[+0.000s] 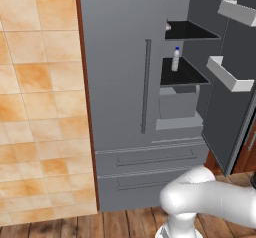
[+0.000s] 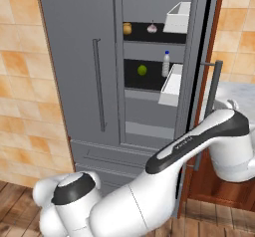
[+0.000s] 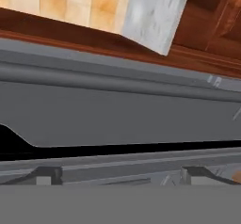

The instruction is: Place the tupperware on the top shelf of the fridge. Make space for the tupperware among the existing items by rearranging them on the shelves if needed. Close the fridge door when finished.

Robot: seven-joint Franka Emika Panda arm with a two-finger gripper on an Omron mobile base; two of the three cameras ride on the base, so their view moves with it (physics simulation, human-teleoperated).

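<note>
The tool (image 3: 117,176), tips spread, sits close against the open fridge door (image 2: 199,57). Swinging carelessly could knock the bottle (image 2: 166,64) or lime-green ball (image 2: 142,70).

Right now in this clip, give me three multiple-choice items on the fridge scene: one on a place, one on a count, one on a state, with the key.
1. Where is the lime-green ball?
A. On the top shelf
B. On the lower shelf, left of the white bottle
C. In a door bin

2. How many items sit on the top shelf?
A. Two
B. None
C. Four

3. What is the state of the fridge?
A. Both doors shut
B. Left door shut, right door open
C. Both doors open

Key: 1 B, the ball lies beside the white bottle on the lower shelf. 2 A, a brown ball and a garlic bulb. 3 B, the right door stands swung out.
</note>
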